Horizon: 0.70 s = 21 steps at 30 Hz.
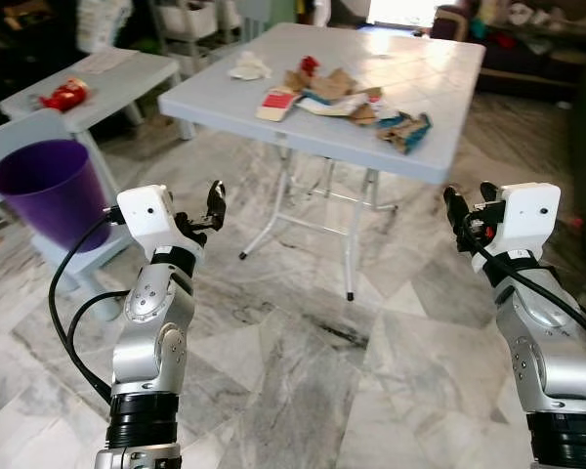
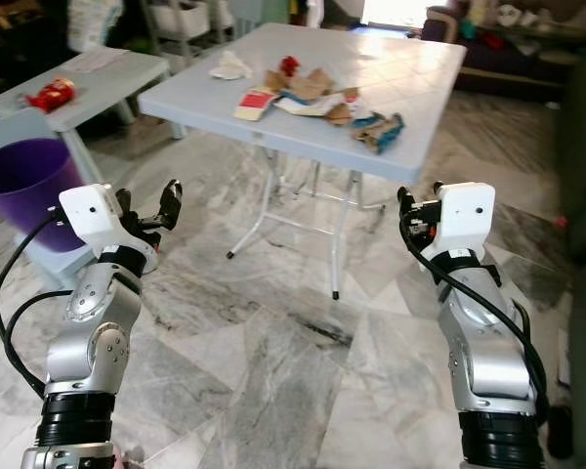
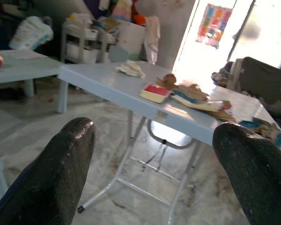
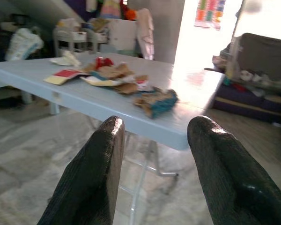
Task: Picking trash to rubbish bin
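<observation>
Crumpled paper and torn cardboard trash is lying on the smooth grey folding table at upper centre, the round purple bin is sitting at left, and the left gripper and right gripper are hovering open and empty.

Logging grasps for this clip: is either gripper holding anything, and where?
Nothing is held. The left gripper and right gripper are both open and empty, short of the table with the trash.
</observation>
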Tool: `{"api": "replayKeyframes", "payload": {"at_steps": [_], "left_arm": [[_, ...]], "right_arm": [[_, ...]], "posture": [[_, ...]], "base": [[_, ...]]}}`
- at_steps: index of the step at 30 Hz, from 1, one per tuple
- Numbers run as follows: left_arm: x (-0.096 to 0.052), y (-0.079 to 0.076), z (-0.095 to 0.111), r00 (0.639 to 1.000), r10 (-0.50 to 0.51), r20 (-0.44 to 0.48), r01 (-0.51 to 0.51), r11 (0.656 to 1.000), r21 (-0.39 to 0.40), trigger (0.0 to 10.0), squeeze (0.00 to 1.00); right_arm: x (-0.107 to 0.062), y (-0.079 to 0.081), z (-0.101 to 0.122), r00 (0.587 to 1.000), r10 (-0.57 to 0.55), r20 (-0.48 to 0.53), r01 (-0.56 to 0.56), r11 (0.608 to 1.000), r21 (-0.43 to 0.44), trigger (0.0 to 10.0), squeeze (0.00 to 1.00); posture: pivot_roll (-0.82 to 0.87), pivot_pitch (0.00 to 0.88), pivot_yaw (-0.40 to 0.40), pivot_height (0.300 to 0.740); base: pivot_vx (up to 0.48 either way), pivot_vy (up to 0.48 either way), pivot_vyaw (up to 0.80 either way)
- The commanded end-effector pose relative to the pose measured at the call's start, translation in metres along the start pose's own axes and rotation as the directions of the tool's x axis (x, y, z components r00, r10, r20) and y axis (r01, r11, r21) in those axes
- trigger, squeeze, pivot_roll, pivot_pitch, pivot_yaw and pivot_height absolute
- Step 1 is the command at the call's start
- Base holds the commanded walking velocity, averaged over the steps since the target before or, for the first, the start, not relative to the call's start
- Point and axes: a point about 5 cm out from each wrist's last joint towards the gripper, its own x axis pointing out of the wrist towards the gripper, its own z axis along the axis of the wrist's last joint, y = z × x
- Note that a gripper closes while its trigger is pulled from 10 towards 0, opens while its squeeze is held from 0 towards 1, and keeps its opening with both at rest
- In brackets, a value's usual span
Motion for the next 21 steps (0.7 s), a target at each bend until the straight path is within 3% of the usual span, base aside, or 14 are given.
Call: {"api": "replayKeyframes", "payload": {"at_steps": [1,4,8,21], "left_arm": [[0.0014,0.0026,0.0015,1.000,0.016,0.004,-0.016,1.000,-0.001,10.0,0.00],[0.0019,0.0035,0.0014,1.000,0.023,0.001,-0.023,1.000,-0.001,10.0,0.00],[0.0029,0.0055,0.0029,0.999,0.032,0.007,-0.032,0.999,0.008,10.0,0.00],[0.0040,0.0085,0.0038,0.999,0.039,0.011,-0.039,0.999,0.008,10.0,0.00]], "right_arm": [[0.0007,0.0003,0.0028,1.000,0.001,0.007,-0.001,1.000,0.001,10.0,0.00],[0.0007,-0.0001,0.0034,1.000,0.000,0.011,0.000,1.000,0.001,10.0,0.00],[0.0007,-0.0002,0.0038,1.000,-0.001,0.014,0.001,1.000,0.001,10.0,0.00],[0.0012,0.0000,0.0047,1.000,0.001,0.019,-0.001,1.000,-0.005,10.0,0.00]], "posture": [[-0.06,0.058,0.013,0.740],[-0.06,0.058,0.014,0.740],[-0.06,0.058,0.014,0.740],[-0.06,0.057,0.016,0.740]], "base": [[0.000,0.000,-0.80],[0.000,0.000,-0.71],[0.000,0.000,0.00],[0.433,0.000,0.00]]}}
